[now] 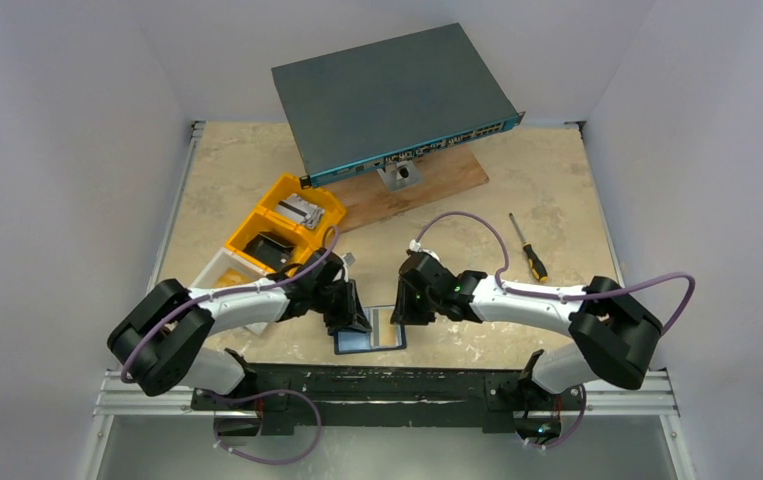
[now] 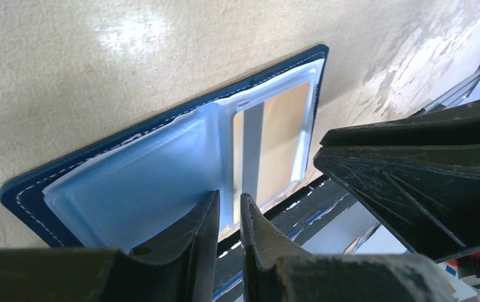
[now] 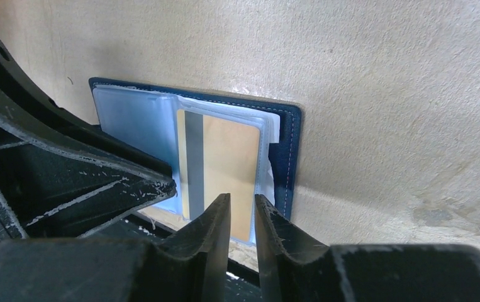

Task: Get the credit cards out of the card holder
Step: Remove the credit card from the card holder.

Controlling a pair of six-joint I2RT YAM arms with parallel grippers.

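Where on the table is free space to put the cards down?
Free: between the screwdriver and the right edge of the table; the far-left corner behind the yellow bins. Crowded: around the card holder, between the left gripper and right gripper.

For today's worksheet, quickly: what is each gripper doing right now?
Left gripper: nearly shut, fingers slightly apart over the card holder's sleeve, not yet pinching it.
Right gripper: narrow gap around the credit card edge; grip cannot be told.

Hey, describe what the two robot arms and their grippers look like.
The left arm and right arm each have white links between chunky black joints, with a purple cable looping along each. The left gripper and right gripper have black, wedge-shaped, ribbed fingers scuffed with pale scratches.
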